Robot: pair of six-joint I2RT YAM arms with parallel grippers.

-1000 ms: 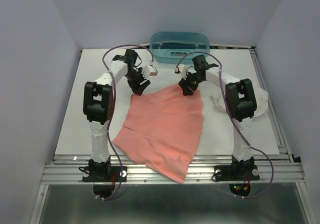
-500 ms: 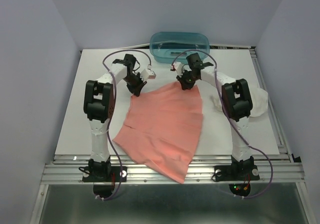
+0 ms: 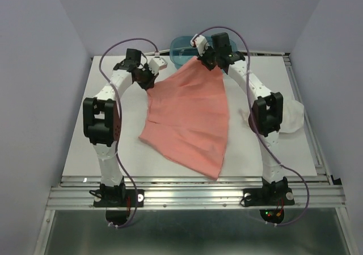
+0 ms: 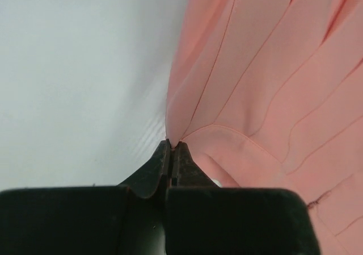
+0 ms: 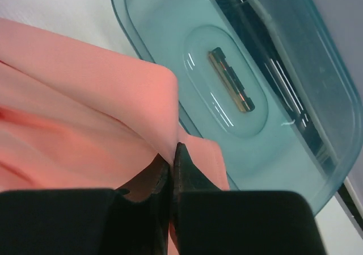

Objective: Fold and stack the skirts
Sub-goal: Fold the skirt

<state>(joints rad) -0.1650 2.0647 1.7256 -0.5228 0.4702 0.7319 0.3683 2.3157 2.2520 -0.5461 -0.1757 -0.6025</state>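
The salmon-pink skirt [image 3: 190, 116] hangs stretched between both grippers, its far edge lifted off the white table and its near corner trailing toward the front edge. My left gripper [image 3: 148, 80] is shut on the skirt's far left corner [image 4: 176, 138]. My right gripper [image 3: 205, 57] is shut on the far right corner [image 5: 170, 147], held up over the teal tub. The white skirt [image 3: 292, 116] lies crumpled at the table's right side, behind my right arm.
A teal translucent tub [image 3: 184, 46] stands at the back centre of the table [image 3: 91, 147], seen close under my right gripper as the tub's floor [image 5: 227, 84]. Purple-grey walls close in the left, right and back.
Both grippers closed on the pink skirt's far corners, then lifted and carried them back toward the tub. The skirt's near hem has slid away from the front edge.
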